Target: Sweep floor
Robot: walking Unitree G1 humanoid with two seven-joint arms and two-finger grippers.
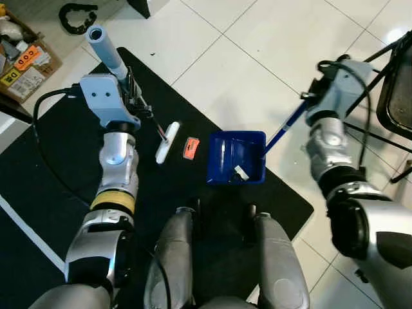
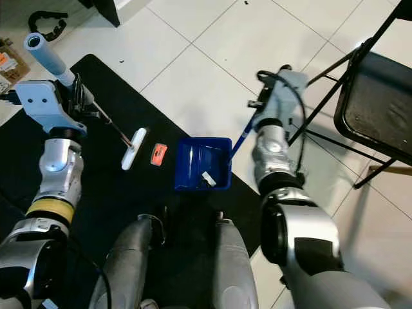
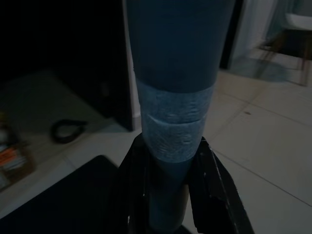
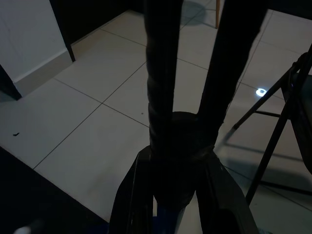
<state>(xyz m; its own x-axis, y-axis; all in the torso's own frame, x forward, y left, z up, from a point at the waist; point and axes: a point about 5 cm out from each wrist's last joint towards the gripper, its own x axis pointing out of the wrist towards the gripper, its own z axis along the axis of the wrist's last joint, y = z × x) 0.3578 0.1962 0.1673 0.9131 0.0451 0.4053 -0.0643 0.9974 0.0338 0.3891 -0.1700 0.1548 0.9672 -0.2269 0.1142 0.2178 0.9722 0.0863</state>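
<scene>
Left gripper [image 3: 168,195] clamps broom handle [image 1: 106,48]; right gripper [image 4: 170,195] clamps dustpan handle [image 1: 286,129]; orange scrap [image 1: 190,148] lies between brush head [image 1: 167,142] and blue dustpan [image 1: 236,156]; folding chair [image 2: 373,109] at 2 o'clock.

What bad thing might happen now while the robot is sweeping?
The orange scrap lies on the black mat between the broom head and the blue dustpan. A crooked push may send it past the pan. The white bit already in the pan could also spill if the right gripper tips the handle.

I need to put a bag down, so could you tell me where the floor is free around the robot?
White tile beyond the black mat and blue dustpan, up to the folding chair, is bare. It is crowded between brush head, orange scrap and dustpan, and by the cardboard box.
</scene>
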